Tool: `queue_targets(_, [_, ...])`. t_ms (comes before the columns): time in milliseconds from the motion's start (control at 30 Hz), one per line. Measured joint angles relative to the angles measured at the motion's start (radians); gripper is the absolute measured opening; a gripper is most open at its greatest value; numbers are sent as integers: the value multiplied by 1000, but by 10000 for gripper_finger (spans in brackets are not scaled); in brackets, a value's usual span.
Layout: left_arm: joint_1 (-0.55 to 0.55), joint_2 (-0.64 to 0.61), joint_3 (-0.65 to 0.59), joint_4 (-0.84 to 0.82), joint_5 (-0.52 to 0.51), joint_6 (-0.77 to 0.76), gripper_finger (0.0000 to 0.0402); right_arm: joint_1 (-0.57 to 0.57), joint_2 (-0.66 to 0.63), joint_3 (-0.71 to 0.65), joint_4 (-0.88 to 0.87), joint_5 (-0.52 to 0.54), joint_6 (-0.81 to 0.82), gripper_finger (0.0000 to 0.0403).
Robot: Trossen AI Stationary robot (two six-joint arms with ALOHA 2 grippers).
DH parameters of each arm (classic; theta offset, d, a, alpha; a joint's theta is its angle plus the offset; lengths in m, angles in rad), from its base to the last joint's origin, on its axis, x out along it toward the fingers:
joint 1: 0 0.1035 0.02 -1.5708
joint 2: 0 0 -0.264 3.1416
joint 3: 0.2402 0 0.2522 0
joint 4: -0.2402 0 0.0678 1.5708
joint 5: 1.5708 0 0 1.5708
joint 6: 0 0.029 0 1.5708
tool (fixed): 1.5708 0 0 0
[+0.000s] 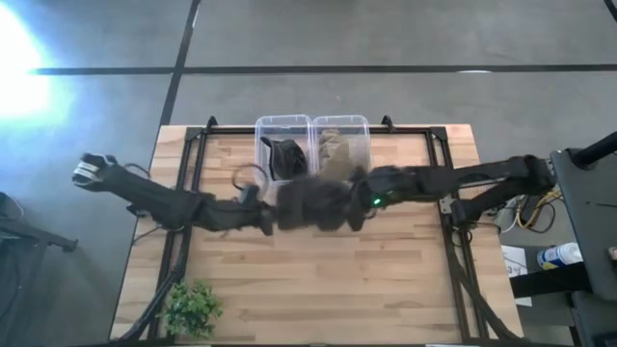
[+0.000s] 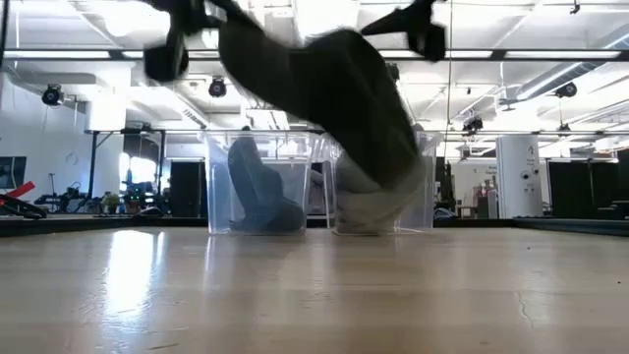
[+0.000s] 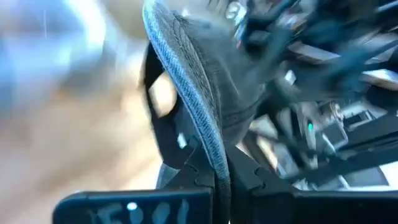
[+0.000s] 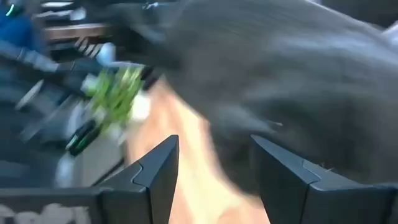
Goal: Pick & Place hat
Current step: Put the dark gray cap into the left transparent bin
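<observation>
Two clear bins (image 1: 310, 130) stand side by side at the far edge of the table (image 1: 318, 289): the left one holds a dark hat (image 1: 286, 156), the right one a tan hat (image 1: 336, 146). A small plant (image 1: 193, 308) sits at the near left corner, well apart from the work. Both arms meet over the middle of the table, just in front of the bins, with a dark grey hat (image 1: 313, 202) between them. In the low view this hat (image 2: 344, 98) hangs in the air, clear of the tabletop and in front of the bins. The left gripper (image 3: 221, 180) is clamped on the hat's stitched brim edge (image 3: 186, 93), fingers closed tight with the brim pinched between them. The right gripper (image 4: 214, 168) stands with its fingers (image 4: 158, 168) partly open, the hat's crown (image 4: 298, 81) just beyond them; whether they touch it is unclear through the blur.
</observation>
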Motion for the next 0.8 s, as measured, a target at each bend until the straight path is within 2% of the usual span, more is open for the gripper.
queue_targets(133, [-18,-101,90,-95,-182,265,9,-1,-125,-6,-54,205,-27,187])
queue_targets(200, [-14,-133,133,-153,-280,336,9,-1,-168,-8,-81,276,-42,187])
queue_targets(300, [27,-160,211,-311,-430,313,9,-1,-209,-13,-138,346,-47,187])
queue_targets(400, [102,-159,289,-573,-467,164,9,-3,-223,-14,-193,387,-30,187])
queue_targets(500, [198,-143,337,-756,-377,31,9,-9,-218,-15,-234,390,5,187])
queue_targets(633, [317,-114,349,-752,-143,21,9,-14,-195,-18,-256,390,11,187])
queue_targets(800, [422,-62,348,-747,67,-18,9,-15,-175,-20,-256,389,13,187])
